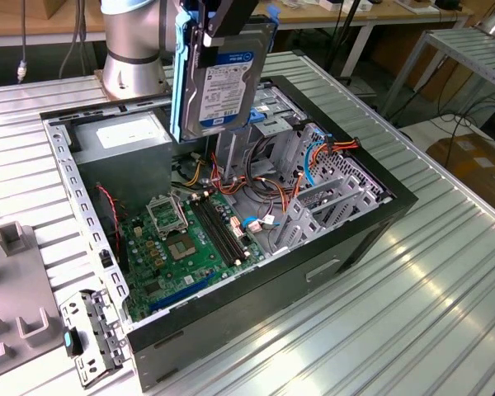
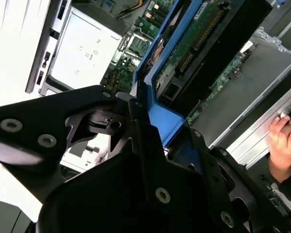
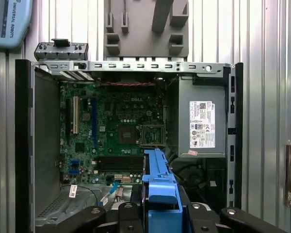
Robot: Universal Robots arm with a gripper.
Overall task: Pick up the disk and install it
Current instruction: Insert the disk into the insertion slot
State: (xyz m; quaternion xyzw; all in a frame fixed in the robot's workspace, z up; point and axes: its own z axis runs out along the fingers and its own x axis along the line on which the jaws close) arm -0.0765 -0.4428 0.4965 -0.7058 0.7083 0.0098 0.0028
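Gripping rectangular, blue-railed metal disk [image 1: 225, 81]

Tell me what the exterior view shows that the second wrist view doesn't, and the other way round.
Exterior view: the disk showing its white label, hanging upright over the open computer case, plus the arm's base. Second wrist view: the disk's green circuit-board side and a person's hand on a pale metal edge. Both: the gripper shut on the disk, its blue rails, the motherboard, the grey power supply.
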